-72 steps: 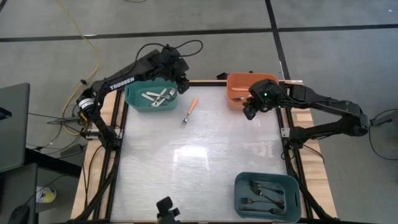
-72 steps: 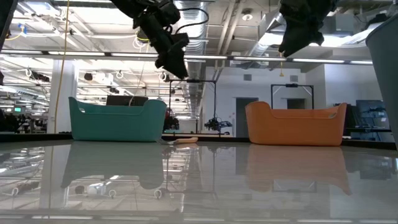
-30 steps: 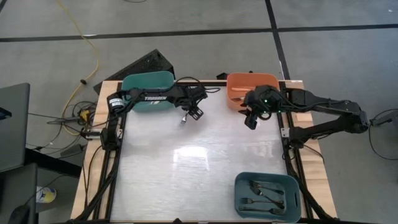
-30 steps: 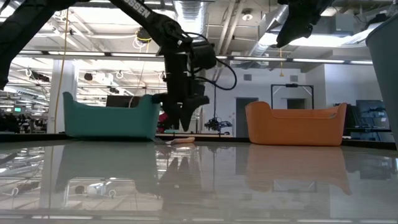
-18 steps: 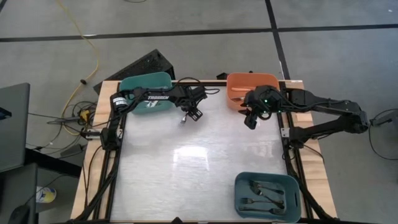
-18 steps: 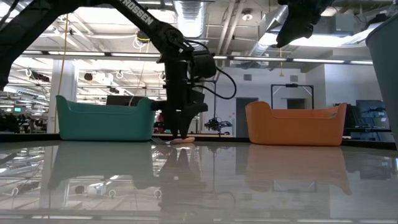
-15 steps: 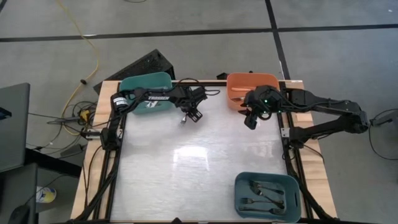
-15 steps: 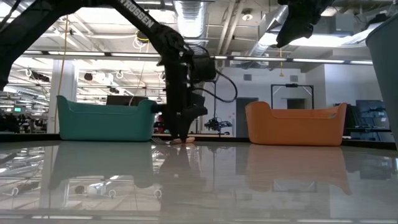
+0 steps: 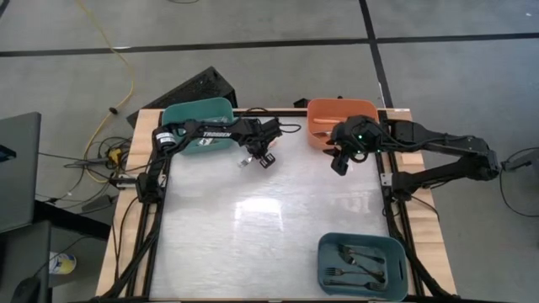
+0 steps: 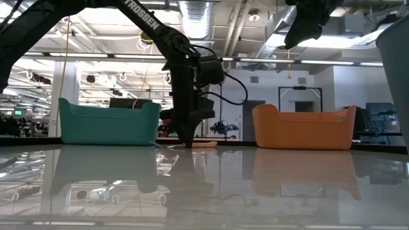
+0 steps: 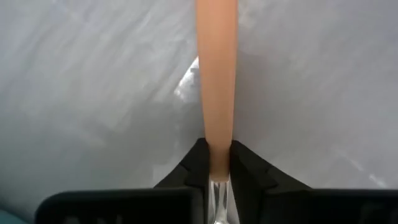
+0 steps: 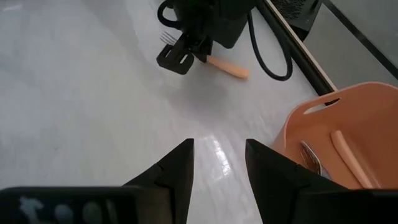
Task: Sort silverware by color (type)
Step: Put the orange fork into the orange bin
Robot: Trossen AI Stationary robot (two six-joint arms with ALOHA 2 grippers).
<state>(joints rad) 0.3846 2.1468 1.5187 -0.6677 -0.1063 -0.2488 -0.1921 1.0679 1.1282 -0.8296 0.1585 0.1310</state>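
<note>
1. The orange-handled fork [image 11: 217, 93] lay on the bench [image 9: 269, 219] in the upper middle of the high view, between the teal bin [image 9: 195, 114] and the orange bin [image 9: 337, 111].
2. The left tool [image 9: 255, 156] stood over it, fingers [image 11: 249, 171] pinched on the handle.
3. Half a second before, those fingers were spread wide around the fork.
4. The right tool [image 9: 338, 160] hung half open and empty beside the orange bin, unchanged.

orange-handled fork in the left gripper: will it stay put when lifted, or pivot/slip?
Probably stiff: the orange-handled fork runs straight out from the left gripper. It may pivot, since the fingers pinch it near the neck, leaving the long handle overhanging. The smooth handle looks somewhat slippery. Likely light.
</note>
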